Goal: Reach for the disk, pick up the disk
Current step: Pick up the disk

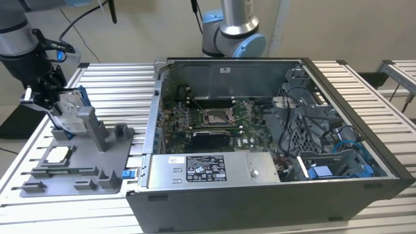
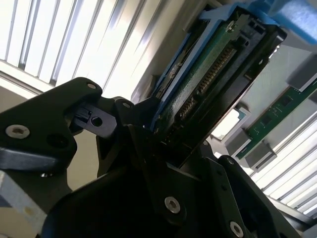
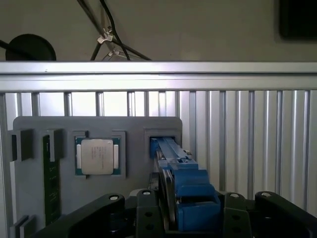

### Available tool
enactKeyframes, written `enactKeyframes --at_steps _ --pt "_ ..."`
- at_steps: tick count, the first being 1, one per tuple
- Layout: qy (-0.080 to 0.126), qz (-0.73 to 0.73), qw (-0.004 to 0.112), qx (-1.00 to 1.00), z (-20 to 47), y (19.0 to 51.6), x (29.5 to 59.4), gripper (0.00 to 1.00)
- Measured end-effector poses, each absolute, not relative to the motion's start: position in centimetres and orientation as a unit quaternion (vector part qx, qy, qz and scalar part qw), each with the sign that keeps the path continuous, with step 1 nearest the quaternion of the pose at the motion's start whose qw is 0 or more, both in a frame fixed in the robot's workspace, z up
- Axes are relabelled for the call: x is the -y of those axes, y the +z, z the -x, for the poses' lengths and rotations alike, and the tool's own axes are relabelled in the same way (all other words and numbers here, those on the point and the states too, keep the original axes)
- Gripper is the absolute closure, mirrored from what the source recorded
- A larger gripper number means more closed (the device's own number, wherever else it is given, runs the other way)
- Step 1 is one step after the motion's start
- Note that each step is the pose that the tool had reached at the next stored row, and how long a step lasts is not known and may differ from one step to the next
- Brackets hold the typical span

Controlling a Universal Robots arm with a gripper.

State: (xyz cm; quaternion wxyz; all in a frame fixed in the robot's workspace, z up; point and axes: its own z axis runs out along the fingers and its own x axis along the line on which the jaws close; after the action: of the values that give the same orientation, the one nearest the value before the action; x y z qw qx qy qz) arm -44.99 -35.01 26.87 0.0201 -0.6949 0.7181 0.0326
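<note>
Arm: silver-grey tubular metal arm (image 1: 234, 14) with cylindrical joints, one of them closed by a light-blue round plastic cap (image 1: 252, 46). Wrist: black-sheathed wrist section (image 1: 26, 66), with a thin black cable (image 1: 79, 19) running towards it. End tool: matt black angular gripper (image 3: 190, 198). Its housing plates are fastened with small silver round-head screws (image 2: 172, 204), seen in both wrist views.

My gripper (image 1: 43, 97) is black; disk (image 3: 185, 196) frame blue, its board green; fixture (image 3: 133, 134) grey; chip (image 3: 97, 156) silver (green edge round it); table (image 3: 237, 129) pale striped metal.
</note>
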Motion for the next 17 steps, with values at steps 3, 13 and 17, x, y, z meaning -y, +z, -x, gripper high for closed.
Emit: enactKeyframes --at_steps 3,13,17 --pt "0.033 0.695 0.02 -0.718 45.0 27.1 35.0 1.0" --pt "0.033 0.695 0.02 -0.718 45.0 27.8 35.0 1.0" --pt "0.033 0.695 0.02 -0.718 45.0 28.1 35.0 1.0"
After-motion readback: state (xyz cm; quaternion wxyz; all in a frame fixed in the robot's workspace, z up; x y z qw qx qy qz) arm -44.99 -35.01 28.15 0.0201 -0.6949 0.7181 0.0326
